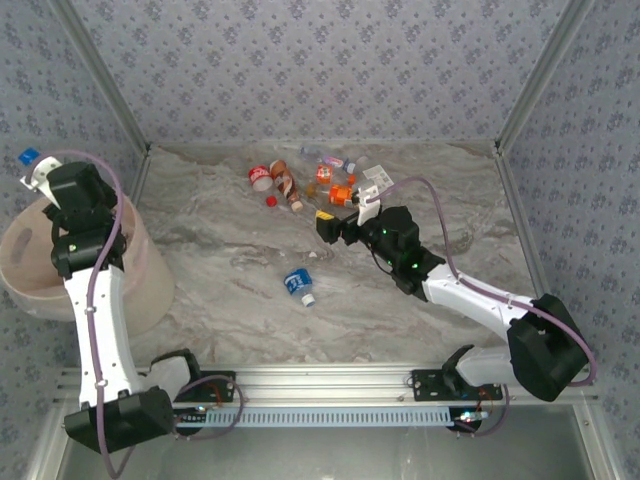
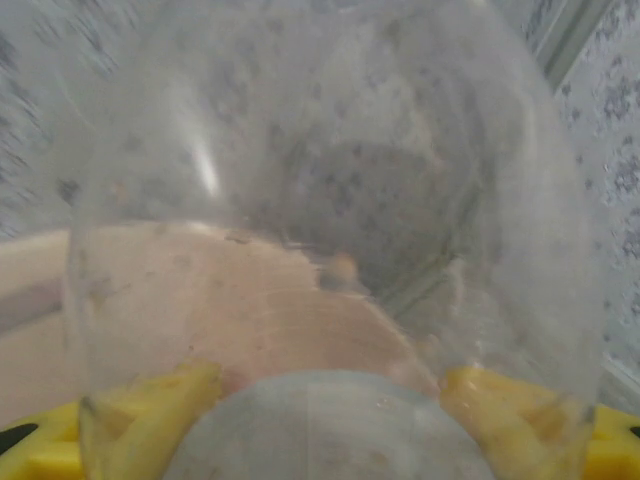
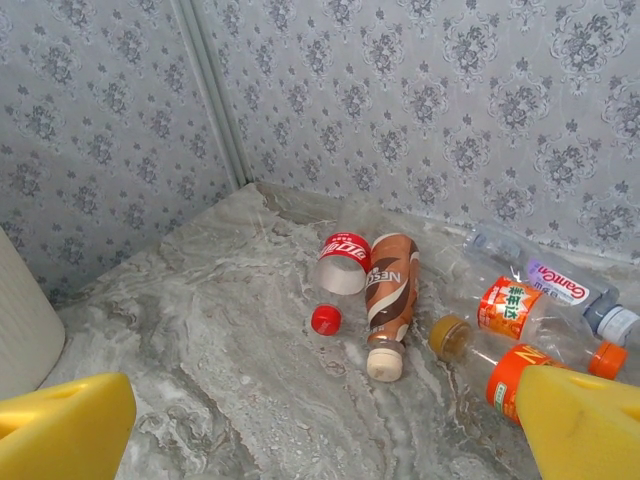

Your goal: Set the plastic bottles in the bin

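Plastic bottles (image 3: 510, 308): brown bottle (image 3: 390, 290) reads "NES", red-label bottle (image 3: 343, 262) w/ white script.

A clear plastic bottle (image 2: 330, 180) sits hard against the lens and covers nearly the whole frame, its wall scuffed and cloudy, with a bright glare streak at upper left. Its rounded grey end lies at bottom centre. The left gripper (image 2: 320, 435) has it between the yellow fingers (image 2: 40, 455), one on each side at the lower corners, partly seen through the plastic. Behind it, blurred, lies the pinkish-beige bin (image 2: 150, 310). Patterned wallpaper (image 2: 620, 160) and a metal frame post (image 2: 572, 28) stand at right.
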You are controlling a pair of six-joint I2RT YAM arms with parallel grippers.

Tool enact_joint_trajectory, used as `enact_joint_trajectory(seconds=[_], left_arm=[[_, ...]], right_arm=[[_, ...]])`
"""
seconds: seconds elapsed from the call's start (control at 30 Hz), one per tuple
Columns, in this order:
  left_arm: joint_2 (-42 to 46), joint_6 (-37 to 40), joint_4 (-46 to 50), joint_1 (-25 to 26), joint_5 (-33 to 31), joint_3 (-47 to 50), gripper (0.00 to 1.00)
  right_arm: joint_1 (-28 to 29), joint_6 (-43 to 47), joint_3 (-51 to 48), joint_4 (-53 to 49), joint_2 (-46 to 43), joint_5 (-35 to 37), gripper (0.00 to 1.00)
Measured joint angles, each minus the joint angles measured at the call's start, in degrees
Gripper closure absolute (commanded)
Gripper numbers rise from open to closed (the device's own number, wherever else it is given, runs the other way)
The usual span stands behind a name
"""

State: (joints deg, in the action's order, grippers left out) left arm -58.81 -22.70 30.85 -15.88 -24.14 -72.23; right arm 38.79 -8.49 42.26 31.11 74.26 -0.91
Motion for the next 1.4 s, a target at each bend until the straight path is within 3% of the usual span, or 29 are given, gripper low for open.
enact_joint_trajectory(seconds=[0.1, 0.27, 0.83, 1.03, 1.4], left_arm=[[-1.1, -2.5, 0.2, -0.3, 2.8, 1.3, 0.36], [-3.0, -5.4, 1.2, -0.1, 5.2, 1.1, 0.14], [-3.6, -6.5, 7.1, 1.5, 13.0, -5.7, 0.02], [-3.5, -7.7, 9.0, 10.9, 12.0, -8.0, 0.02], [-4.7, -12.6, 4.8, 37.6, 3.3, -4.7, 0.02]], right_arm=[[0.0, 0.2, 0.0, 0.0, 0.0, 0.0, 0.00], [0.0, 0.4, 0.0, -0.1, 0.2, 0.0, 0.00], [0.0, -1.2, 0.0, -1.0, 0.2, 2.4, 0.00], [-0.6, -5.8, -0.5, -3.8, 0.5, 7.7, 0.00], [-4.5, -14.2, -2.4, -14.3, -1.8, 12.5, 0.00]])
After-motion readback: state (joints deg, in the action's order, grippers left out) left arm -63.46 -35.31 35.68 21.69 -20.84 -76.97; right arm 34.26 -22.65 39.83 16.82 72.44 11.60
